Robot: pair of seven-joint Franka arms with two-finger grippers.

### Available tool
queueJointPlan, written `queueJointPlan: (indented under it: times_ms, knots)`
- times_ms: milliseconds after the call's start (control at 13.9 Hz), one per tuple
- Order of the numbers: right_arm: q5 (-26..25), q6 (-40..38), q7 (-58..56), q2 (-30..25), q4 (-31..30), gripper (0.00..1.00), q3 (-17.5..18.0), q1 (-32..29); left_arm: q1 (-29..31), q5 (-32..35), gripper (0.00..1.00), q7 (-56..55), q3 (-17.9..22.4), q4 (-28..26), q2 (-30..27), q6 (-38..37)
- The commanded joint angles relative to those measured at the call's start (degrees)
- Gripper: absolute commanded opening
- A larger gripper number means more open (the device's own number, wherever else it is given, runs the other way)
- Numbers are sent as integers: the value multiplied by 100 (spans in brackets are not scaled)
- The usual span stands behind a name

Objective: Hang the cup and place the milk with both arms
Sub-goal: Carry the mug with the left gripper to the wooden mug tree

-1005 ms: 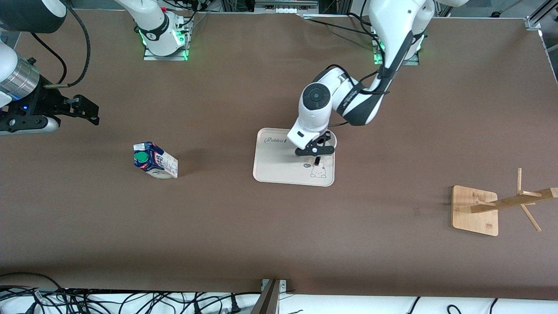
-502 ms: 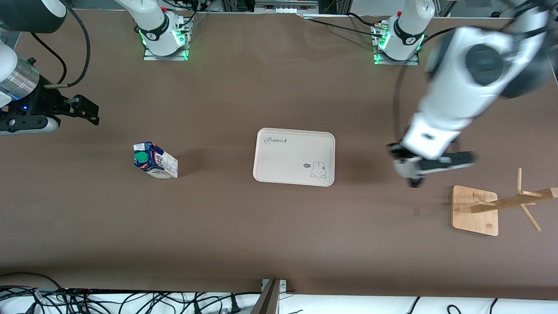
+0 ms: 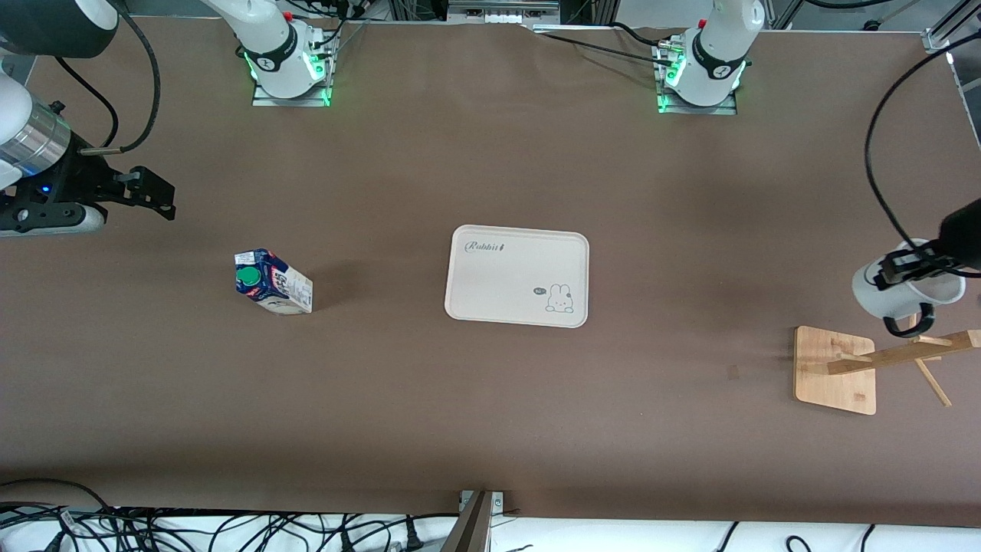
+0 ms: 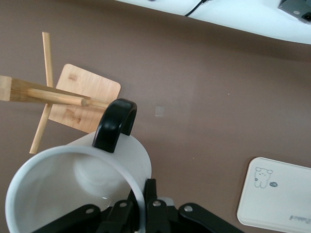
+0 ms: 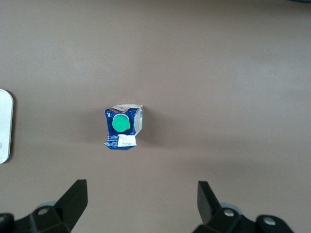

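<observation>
My left gripper [image 3: 897,270] is shut on the rim of the white cup [image 3: 908,291], which it holds in the air at the left arm's end of the table. The cup's black handle [image 4: 115,125] hangs close to a peg of the wooden rack [image 3: 835,368]. In the left wrist view the fingers [image 4: 151,196] pinch the cup's [image 4: 73,194] wall from inside and outside. The milk [image 3: 272,282] stands upright toward the right arm's end, green cap up. My right gripper [image 3: 157,198] waits open in the air, and its wrist view shows the milk [image 5: 122,127] between and ahead of its fingers.
A cream tray [image 3: 517,303] with a rabbit drawing lies at the table's middle, with nothing on it. The rack's base [image 4: 82,99] rests on the table with its post and pegs rising from it. Cables lie along the table's edge nearest the front camera.
The left arm lifted the cup off the tray and swung it to the rack at its own end of the table. The right arm and the milk have not moved.
</observation>
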Motion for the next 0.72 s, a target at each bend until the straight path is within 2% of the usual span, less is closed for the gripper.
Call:
queueJointPlan:
  times_ms: [0, 646]
  knots:
    - [12, -28, 21, -12, 77, 100, 14, 8, 203, -396, 0, 223, -75, 238, 365, -112]
    - [39, -72, 21, -20, 86, 100, 22, 17, 511, -405, 0, 663, -66, 238, 594, -86]
